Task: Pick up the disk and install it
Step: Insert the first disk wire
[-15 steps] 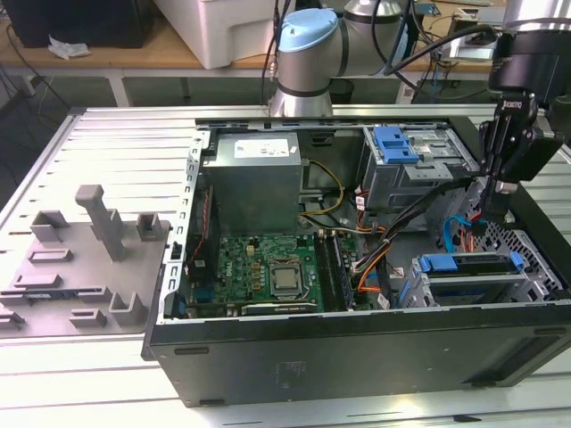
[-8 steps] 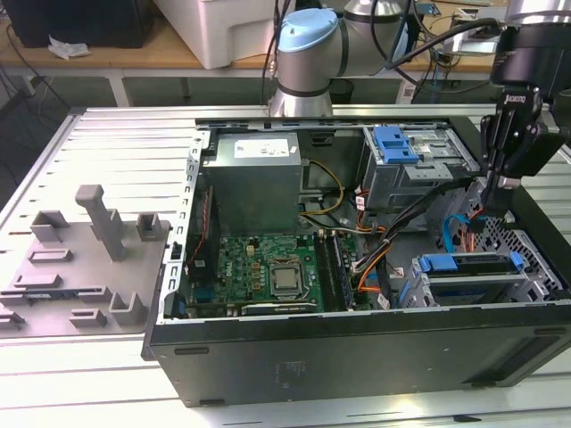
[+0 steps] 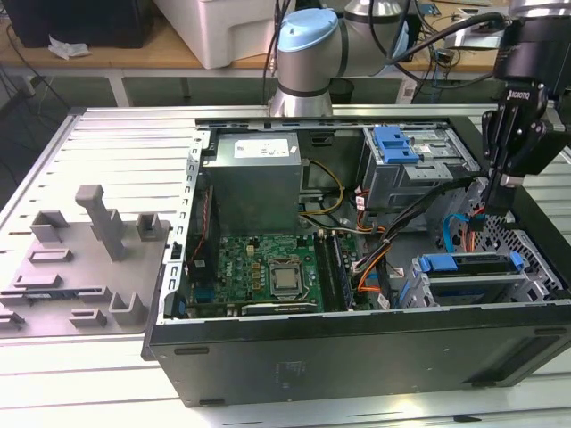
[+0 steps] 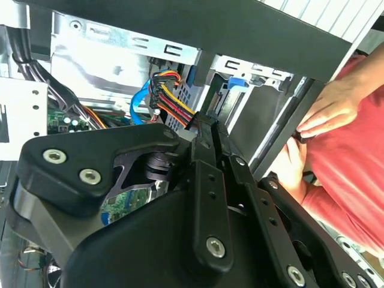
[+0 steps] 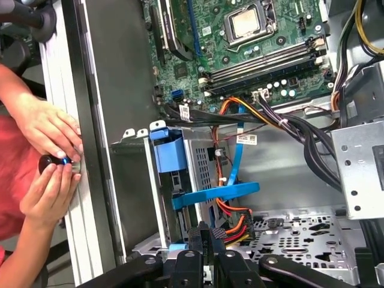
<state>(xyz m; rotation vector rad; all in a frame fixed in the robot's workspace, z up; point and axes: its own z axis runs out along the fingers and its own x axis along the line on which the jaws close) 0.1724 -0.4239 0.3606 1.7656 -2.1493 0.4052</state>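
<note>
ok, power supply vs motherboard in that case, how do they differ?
The power supply is a closed grey box standing tall; the motherboard is a flat green board lying low. The power supply bears a white label; the motherboard shows an uncovered processor socket. Both sit inside the open black case, next to each other.

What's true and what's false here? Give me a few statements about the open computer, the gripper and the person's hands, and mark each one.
1. The computer case lies open, its motherboard exposed. True.
2. The gripper hangs at the case's end on the exterior view's left. False: it is at the end on the exterior view's right.
3. In the first wrist view, a person's hands are just outside the case's wall. True.
4. The grey power supply lies outside the case. False: it sits inside, beside the motherboard.
</note>
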